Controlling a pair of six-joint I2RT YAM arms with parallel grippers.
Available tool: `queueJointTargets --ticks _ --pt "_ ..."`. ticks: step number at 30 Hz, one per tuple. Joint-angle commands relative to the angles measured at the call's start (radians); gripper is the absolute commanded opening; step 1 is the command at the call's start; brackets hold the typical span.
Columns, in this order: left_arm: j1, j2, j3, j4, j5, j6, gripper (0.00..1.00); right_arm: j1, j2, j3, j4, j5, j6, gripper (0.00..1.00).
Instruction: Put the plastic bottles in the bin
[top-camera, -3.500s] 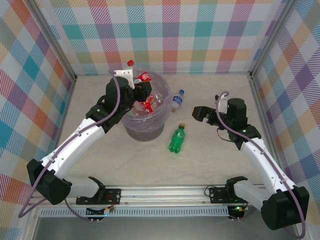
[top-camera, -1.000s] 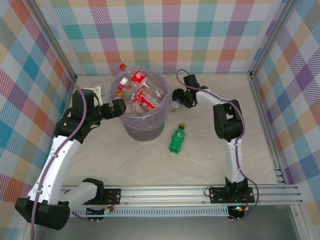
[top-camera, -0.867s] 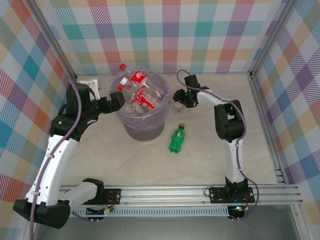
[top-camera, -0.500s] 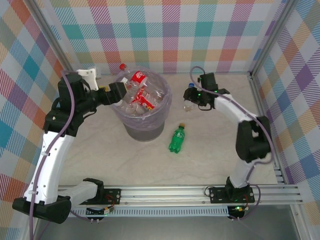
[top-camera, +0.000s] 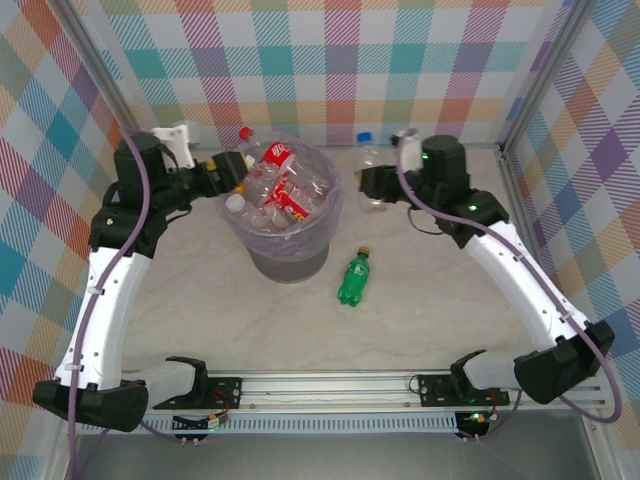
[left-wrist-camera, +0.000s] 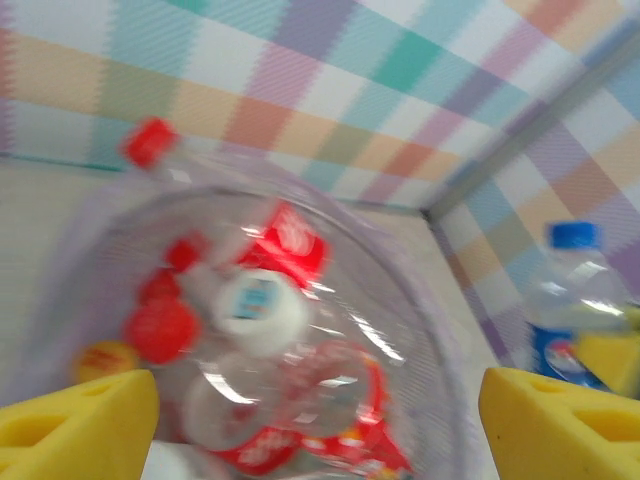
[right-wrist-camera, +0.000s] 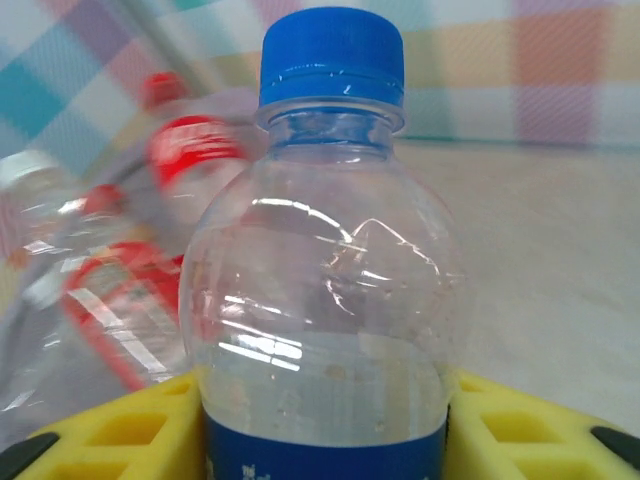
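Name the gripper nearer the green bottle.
Right. The right gripper, holding a blue-capped bottle, is beyond the green bottle; the left gripper sits across the bin.

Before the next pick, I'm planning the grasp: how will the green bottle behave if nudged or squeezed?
The green bottle lies on its side on the table, so a sideways nudge would probably roll it. Small and plastic, it is likely light and may dent when squeezed. Its smooth round wall could slip.

One bin is counted. Outside it, one green bottle and one blue-capped bottle are seen. Inside, at least five bottle caps are counted; the exact bottle total can't be resolved. Two arms are seen.
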Motion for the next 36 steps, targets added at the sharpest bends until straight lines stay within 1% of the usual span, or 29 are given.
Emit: queueJointTargets --ticks 1,6,11,16,20,26,33,36 --pt "0.081 -0.004 -0.052 -0.010 0.057 -0.044 0.83 0.067 0.073 0.111 -0.011 0.072 -0.153 0.50" --pt "0.121 -0.017 -0.140 0.073 0.086 -0.106 0.84 0.088 0.203 0.207 0.108 0.064 -0.223 0.50" --pt "0.128 0.026 -0.171 0.096 0.085 -0.116 0.84 0.095 0.331 0.317 0.139 0.027 -0.247 0.50" --pt "0.128 0.032 -0.212 0.117 0.086 -0.123 0.84 0.099 0.419 0.401 0.132 -0.004 -0.220 0.49" --pt "0.128 0.037 -0.255 0.135 0.100 -0.138 0.84 0.110 0.486 0.450 0.103 -0.016 -0.201 0.49" --pt "0.126 0.025 -0.312 0.166 0.107 -0.159 0.84 0.146 0.569 0.498 -0.002 -0.029 -0.162 0.49" --pt "0.119 0.011 -0.347 0.193 0.107 -0.185 0.83 0.171 0.589 0.450 -0.095 -0.047 -0.060 0.50" --pt "0.112 0.010 -0.351 0.199 0.099 -0.190 0.83 0.176 0.579 0.439 -0.147 -0.019 -0.038 0.50"
